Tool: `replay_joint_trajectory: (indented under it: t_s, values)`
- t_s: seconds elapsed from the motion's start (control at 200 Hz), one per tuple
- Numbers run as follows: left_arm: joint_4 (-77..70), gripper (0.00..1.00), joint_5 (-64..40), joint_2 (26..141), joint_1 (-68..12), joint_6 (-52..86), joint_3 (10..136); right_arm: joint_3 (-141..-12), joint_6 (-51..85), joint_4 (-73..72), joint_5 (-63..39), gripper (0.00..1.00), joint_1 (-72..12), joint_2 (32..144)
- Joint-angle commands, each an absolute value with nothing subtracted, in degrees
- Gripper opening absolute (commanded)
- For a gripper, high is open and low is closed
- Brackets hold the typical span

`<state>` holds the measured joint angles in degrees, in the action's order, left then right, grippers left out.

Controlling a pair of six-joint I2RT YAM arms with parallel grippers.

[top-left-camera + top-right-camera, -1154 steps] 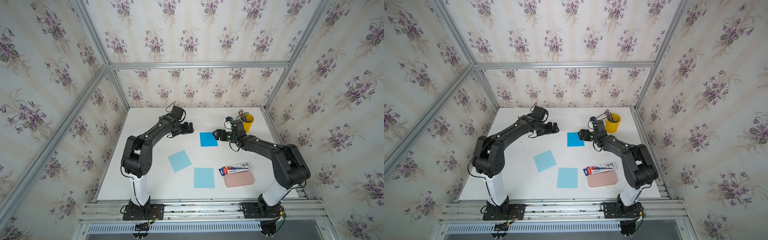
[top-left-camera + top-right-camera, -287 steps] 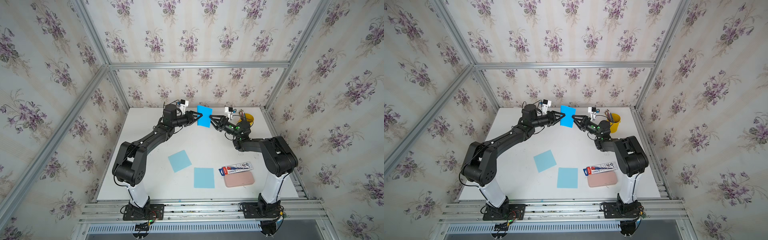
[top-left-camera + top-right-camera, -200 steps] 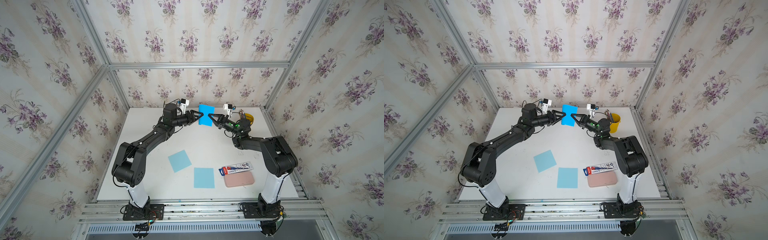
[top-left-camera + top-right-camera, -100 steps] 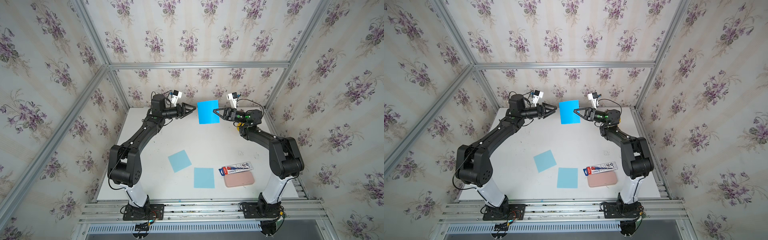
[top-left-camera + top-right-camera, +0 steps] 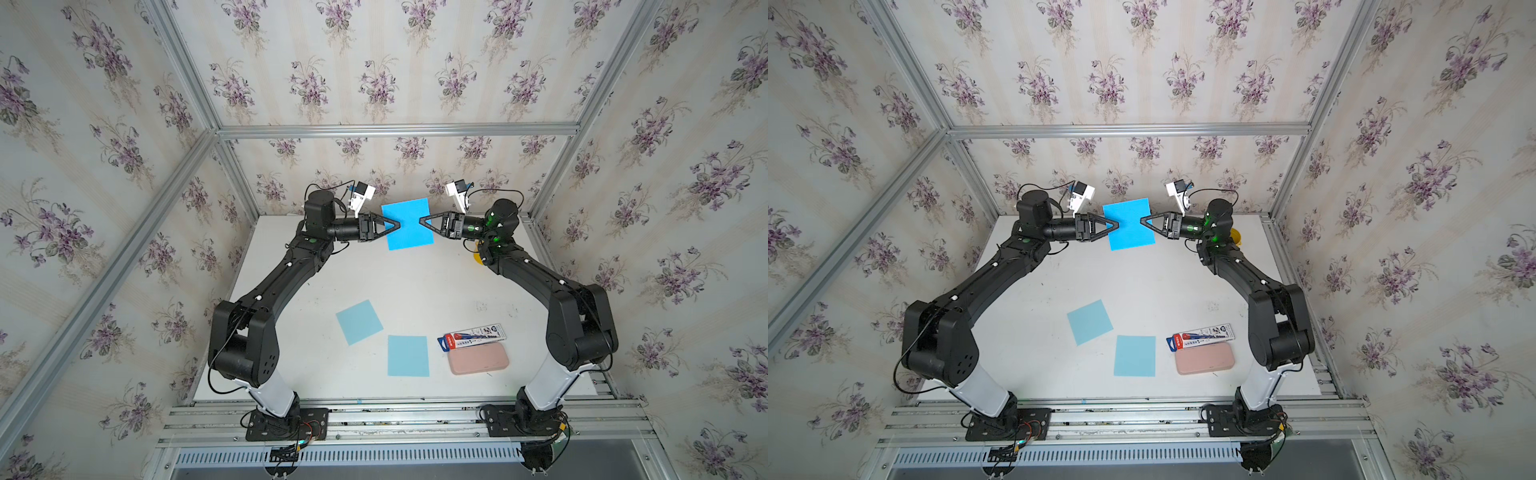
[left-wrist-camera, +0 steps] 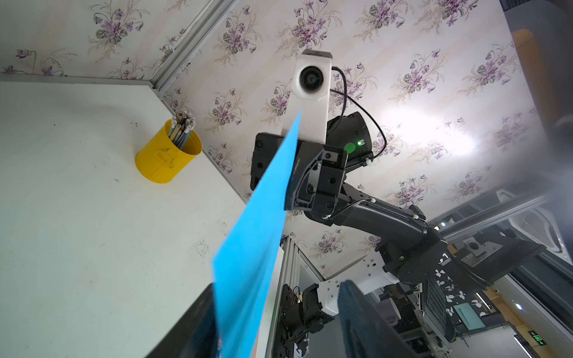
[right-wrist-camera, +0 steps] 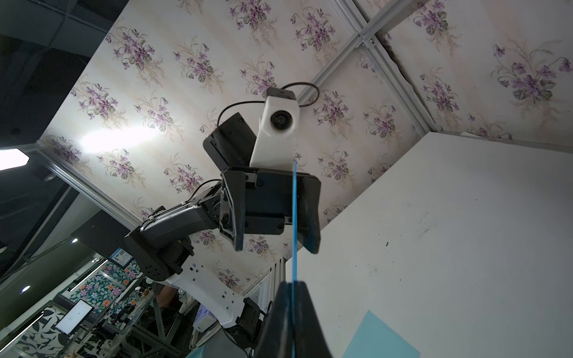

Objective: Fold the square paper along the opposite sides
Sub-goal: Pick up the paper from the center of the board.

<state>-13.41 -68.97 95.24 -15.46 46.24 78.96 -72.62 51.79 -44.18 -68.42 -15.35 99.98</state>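
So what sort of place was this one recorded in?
Probably a lab robot cell: a white tabletop boxed in by floral-wallpapered panels on aluminium framing, two robot arms bolted to front rails, and a monitor visible beyond the open side in the right wrist view.

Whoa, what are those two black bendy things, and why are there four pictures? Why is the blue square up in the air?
Those are two robot arms fixed at the front of a white table. Two pictures come from two cameras high above, looking down. The other two come from small cameras on each arm's wrist, looking along its hand. The right hand is pinched shut on one edge of the bright blue paper, holding it in the air. The left hand is at the opposite edge, but its fingers are open around the paper, not squeezing. On the table lie a tilted pale blue paper, a straight pale blue paper, a pink case and a long red-and-white packet. A yellow cup of pencils stands in a back corner.
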Motion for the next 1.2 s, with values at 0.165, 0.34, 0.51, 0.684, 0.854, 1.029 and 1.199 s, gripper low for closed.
replay_joint_trajectory:
  t_s: [0.165,0.34,0.51,0.684,0.854,1.029,1.199]
  values:
    - [-8.96,0.5,-65.75,92.74,-15.54,40.13,78.05,-72.7,44.72,-34.76,-65.1,0.0,-14.34,97.89]
    - [-7.93,0.32,-63.83,93.14,-15.64,39.62,78.56,-71.09,45.32,-35.72,-63.77,0.0,-14.24,96.86]
    - [-5.96,0.28,-61.62,93.3,-16.17,37.65,79.51,-69.28,46.78,-37.7,-63.02,0.0,-14.24,95.99]
    - [-3.34,0.31,-59.71,93.24,-16.4,35.84,80.16,-67.81,49.48,-41.32,-62.43,0.0,-14.33,95.82]
    - [-2.05,0.27,-57.89,93.32,-16.88,34.22,80.42,-66.38,51.68,-44.26,-62.05,0.0,-14.5,95.67]
    - [-0.94,0.12,-56.33,93.32,-17.14,33.14,80.46,-65.72,51.59,-44.34,-61.88,0.0,-14.5,95.36]
    - [0.76,0.0,-53.64,92.51,-17.23,31.6,80.68,-65.19,51.55,-44.39,-61.96,0.0,-14.55,95.1]
